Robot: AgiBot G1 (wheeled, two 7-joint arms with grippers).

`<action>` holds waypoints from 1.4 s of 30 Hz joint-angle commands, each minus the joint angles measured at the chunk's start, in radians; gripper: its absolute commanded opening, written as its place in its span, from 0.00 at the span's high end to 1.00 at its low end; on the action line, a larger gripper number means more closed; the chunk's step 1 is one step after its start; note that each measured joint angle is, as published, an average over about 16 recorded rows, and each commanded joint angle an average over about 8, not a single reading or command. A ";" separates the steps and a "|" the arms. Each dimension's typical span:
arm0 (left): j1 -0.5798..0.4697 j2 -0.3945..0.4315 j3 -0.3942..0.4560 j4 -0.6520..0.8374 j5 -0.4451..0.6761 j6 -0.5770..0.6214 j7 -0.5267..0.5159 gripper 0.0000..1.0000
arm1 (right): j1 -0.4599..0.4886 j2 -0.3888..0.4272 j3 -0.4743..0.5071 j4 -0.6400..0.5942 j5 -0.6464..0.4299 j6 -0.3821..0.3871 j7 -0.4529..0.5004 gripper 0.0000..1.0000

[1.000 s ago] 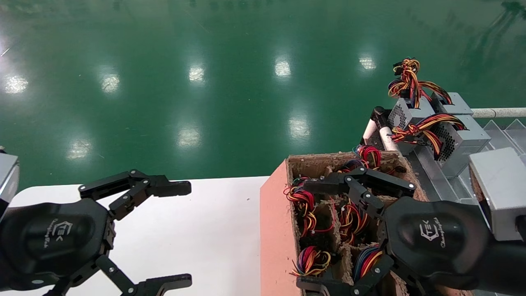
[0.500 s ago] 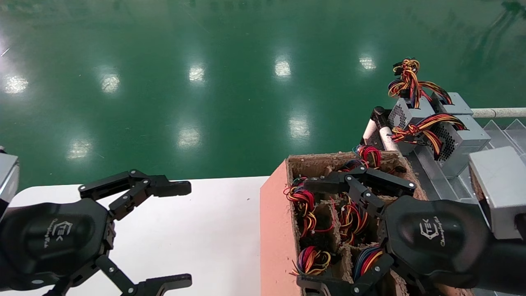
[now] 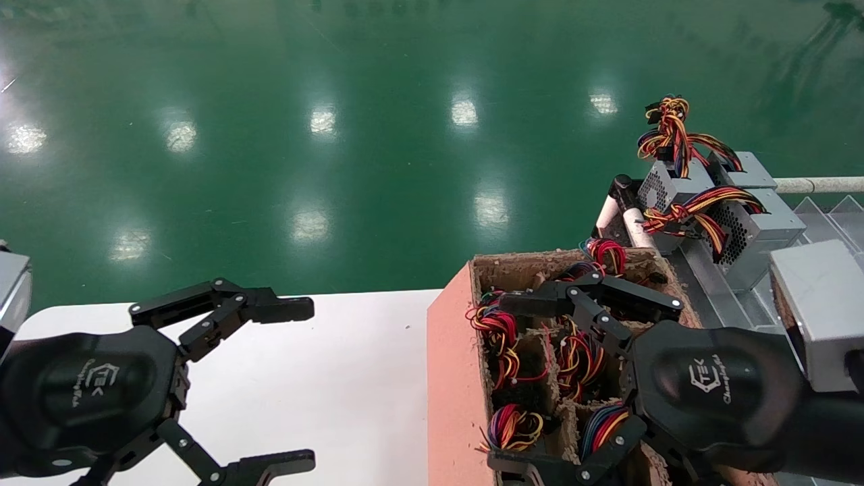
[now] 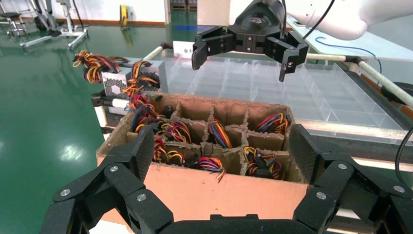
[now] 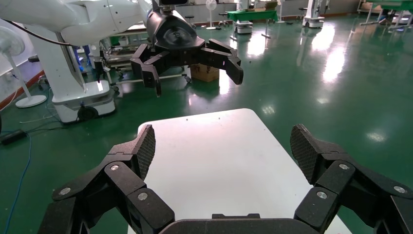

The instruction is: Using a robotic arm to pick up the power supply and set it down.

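Two silver-grey power supplies (image 3: 759, 233) with perforated grilles and red-yellow-orange wire bundles sit on a rack at the back right, also visible in the left wrist view (image 4: 116, 86). More wire bundles (image 3: 498, 332) poke out of the compartments of a pinkish cardboard box (image 3: 449, 378); whatever they are attached to is hidden. My right gripper (image 3: 507, 385) hovers open above that box, holding nothing. Over the white table (image 3: 337, 378), my left gripper (image 3: 297, 386) is open and empty, facing the box's side (image 4: 209, 190).
A clear partitioned tray (image 4: 272, 92) lies beyond the cardboard box. White rails (image 3: 817, 184) frame the rack. The table's far edge meets a green floor (image 3: 337, 135). The right wrist view looks across the table top (image 5: 219, 161) to the left gripper (image 5: 195, 77).
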 commanded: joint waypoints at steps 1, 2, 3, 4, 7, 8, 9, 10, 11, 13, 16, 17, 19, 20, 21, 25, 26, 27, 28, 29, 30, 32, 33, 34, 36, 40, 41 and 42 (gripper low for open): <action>0.000 0.000 0.000 0.000 0.000 0.000 0.000 0.00 | 0.000 0.000 0.000 0.000 0.000 0.000 0.000 0.00; 0.000 0.000 0.000 0.000 0.000 0.000 0.000 0.00 | 0.000 0.000 0.000 0.000 0.000 0.000 0.000 0.00; 0.000 0.000 0.000 0.000 0.000 0.000 0.000 0.00 | 0.000 0.000 0.000 0.000 0.000 0.000 0.000 0.00; 0.000 0.000 0.000 0.000 0.000 0.000 0.000 0.00 | 0.000 0.000 0.000 0.000 0.000 0.000 0.000 0.00; 0.000 0.000 0.000 0.000 0.000 0.000 0.000 0.00 | 0.000 0.000 0.000 0.000 0.000 0.000 0.000 0.00; 0.000 0.000 0.000 0.000 0.000 0.000 0.000 0.00 | 0.000 0.000 0.000 0.000 0.000 0.000 0.000 0.00; 0.000 0.000 0.000 0.000 0.000 0.000 0.000 0.00 | 0.000 0.000 0.000 0.000 0.000 0.000 0.000 0.00; 0.000 0.000 0.000 0.000 0.000 0.000 0.000 0.00 | 0.001 0.000 0.000 0.000 0.000 0.000 0.000 0.00; 0.000 0.000 0.000 0.000 0.000 0.000 0.000 0.00 | 0.001 0.000 0.000 0.000 0.000 0.000 0.000 0.00; 0.000 0.000 0.000 0.000 0.000 0.000 0.000 0.00 | 0.001 0.000 0.000 -0.001 0.000 0.000 0.000 0.00; 0.000 0.000 0.000 0.000 0.000 0.000 0.000 0.00 | 0.001 0.000 0.000 -0.001 0.000 0.000 0.000 0.00; 0.000 0.000 0.000 0.000 0.000 0.000 0.000 0.00 | 0.001 0.000 0.000 -0.001 0.000 0.000 0.000 0.00; 0.000 0.000 0.000 0.000 0.000 0.000 0.000 0.00 | 0.001 0.000 0.000 -0.001 0.000 0.000 0.000 0.00; 0.000 0.000 0.000 0.000 0.000 0.000 0.000 0.00 | 0.001 0.000 0.000 -0.001 0.000 0.000 0.000 0.00; 0.000 0.000 0.000 0.000 0.000 0.000 0.000 0.00 | 0.001 0.000 0.000 -0.001 0.000 0.000 0.000 0.00; 0.000 0.000 0.000 0.000 0.000 0.000 0.000 0.00 | 0.001 0.000 0.000 -0.001 0.000 0.000 0.000 0.00; 0.000 0.000 0.000 0.000 0.000 0.000 0.000 0.00 | 0.001 0.000 0.000 -0.001 0.000 0.000 0.000 0.00; 0.000 0.000 0.000 0.000 0.000 0.000 0.000 0.00 | 0.001 0.000 0.000 -0.001 0.000 0.000 0.000 0.00; 0.000 0.000 0.000 0.000 0.000 0.000 0.000 0.00 | 0.001 0.000 0.000 -0.001 0.000 0.000 0.000 0.00; 0.000 0.000 0.000 0.000 0.000 0.000 0.000 0.00 | 0.001 0.000 0.000 -0.001 0.000 0.000 0.000 0.00; 0.000 0.000 0.000 0.000 0.000 0.000 0.000 0.00 | 0.001 0.000 0.000 -0.001 0.000 0.000 0.000 0.00; 0.000 0.000 0.000 0.000 0.000 0.000 0.000 0.00 | 0.001 0.000 0.000 -0.001 0.000 0.000 0.000 0.00; 0.000 0.000 0.000 0.000 0.000 0.000 0.000 0.00 | 0.001 0.000 0.000 -0.001 0.000 0.000 0.000 0.00; 0.000 0.000 0.000 0.000 0.000 0.000 0.000 0.00 | 0.001 0.000 0.000 -0.001 0.000 0.000 0.000 0.00; 0.000 0.000 0.000 0.000 0.000 0.000 0.000 0.00 | 0.001 0.000 0.000 -0.001 0.000 0.000 0.000 0.00; 0.000 0.000 0.000 0.000 0.000 0.000 0.000 0.00 | 0.001 0.000 0.000 -0.001 0.000 0.000 0.000 0.00; 0.000 0.000 0.000 0.000 0.000 0.000 0.000 0.00 | 0.001 0.000 0.000 -0.001 0.000 0.000 0.000 0.00; 0.000 0.000 0.000 0.000 0.000 0.000 0.000 0.00 | 0.001 0.000 0.000 -0.001 0.000 0.000 0.000 0.00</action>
